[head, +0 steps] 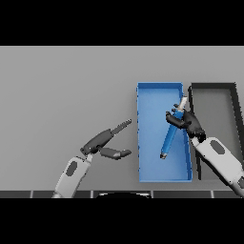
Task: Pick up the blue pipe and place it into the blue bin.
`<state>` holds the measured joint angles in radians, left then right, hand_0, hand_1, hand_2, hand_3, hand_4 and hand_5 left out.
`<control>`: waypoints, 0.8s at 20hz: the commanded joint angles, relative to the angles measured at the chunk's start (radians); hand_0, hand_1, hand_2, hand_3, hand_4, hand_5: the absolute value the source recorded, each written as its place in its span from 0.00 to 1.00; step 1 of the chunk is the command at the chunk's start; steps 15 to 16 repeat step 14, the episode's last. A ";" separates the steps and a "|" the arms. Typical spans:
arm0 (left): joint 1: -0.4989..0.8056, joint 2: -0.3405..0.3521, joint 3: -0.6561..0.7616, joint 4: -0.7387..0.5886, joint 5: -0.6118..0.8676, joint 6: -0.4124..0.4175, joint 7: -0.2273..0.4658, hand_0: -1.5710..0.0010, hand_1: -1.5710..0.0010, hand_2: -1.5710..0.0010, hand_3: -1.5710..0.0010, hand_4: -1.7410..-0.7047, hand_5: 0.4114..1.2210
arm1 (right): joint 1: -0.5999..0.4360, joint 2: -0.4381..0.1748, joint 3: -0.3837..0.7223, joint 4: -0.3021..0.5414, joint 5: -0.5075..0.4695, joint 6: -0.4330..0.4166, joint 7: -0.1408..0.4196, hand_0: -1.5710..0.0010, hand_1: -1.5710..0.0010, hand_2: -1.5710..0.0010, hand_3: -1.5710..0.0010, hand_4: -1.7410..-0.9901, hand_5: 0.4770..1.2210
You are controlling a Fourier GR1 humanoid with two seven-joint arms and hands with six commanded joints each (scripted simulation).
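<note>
Blue pipe (169,138) pinched by right hand (187,122) over blue bin (141,143) | left hand (102,142) spread

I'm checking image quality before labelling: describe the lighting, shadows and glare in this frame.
Head view: flat, even light on the plain grey table; no glare anywhere; only a dark band of shade along the black rectangular bin's inner left wall; the long blue pipe, held by the right hand over the blue rectangular bin, casts no distinct shadow.

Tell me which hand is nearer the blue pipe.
Right. The right hand is curled round the blue pipe over the blue bin; the left hand hangs open well off to the bin's left.
</note>
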<state>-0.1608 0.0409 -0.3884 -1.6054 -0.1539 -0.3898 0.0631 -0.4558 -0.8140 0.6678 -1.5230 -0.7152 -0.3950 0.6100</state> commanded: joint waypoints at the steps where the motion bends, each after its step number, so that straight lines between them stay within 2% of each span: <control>1: -0.003 0.000 0.000 0.003 0.002 -0.003 0.005 1.00 1.00 1.00 1.00 0.79 0.11 | -0.010 -0.019 0.026 0.005 -0.014 0.014 0.000 0.91 0.91 0.92 0.98 0.71 0.48; 4: -0.001 -0.004 -0.001 -0.001 0.000 0.003 -0.004 1.00 1.00 1.00 1.00 0.78 0.10 | -0.070 -0.066 0.134 0.017 -0.053 0.025 0.000 0.95 0.96 0.96 0.99 0.77 0.40; 8: -0.002 0.004 0.000 0.001 0.003 -0.008 -0.002 1.00 1.00 1.00 1.00 0.78 0.11 | -0.082 -0.071 0.160 0.019 -0.049 0.043 -0.005 0.98 0.98 0.98 0.99 0.86 0.33; 13: 0.000 0.005 0.000 0.016 -0.009 0.001 -0.018 1.00 1.00 1.00 1.00 0.78 0.11 | -0.091 -0.094 0.169 0.004 -0.039 0.081 -0.010 0.99 0.99 0.99 1.00 0.87 0.32; 16: 0.004 0.007 0.000 0.010 -0.005 -0.002 -0.020 1.00 1.00 1.00 1.00 0.78 0.10 | -0.084 -0.081 0.171 0.011 -0.041 0.084 -0.022 0.99 0.99 0.99 1.00 0.87 0.32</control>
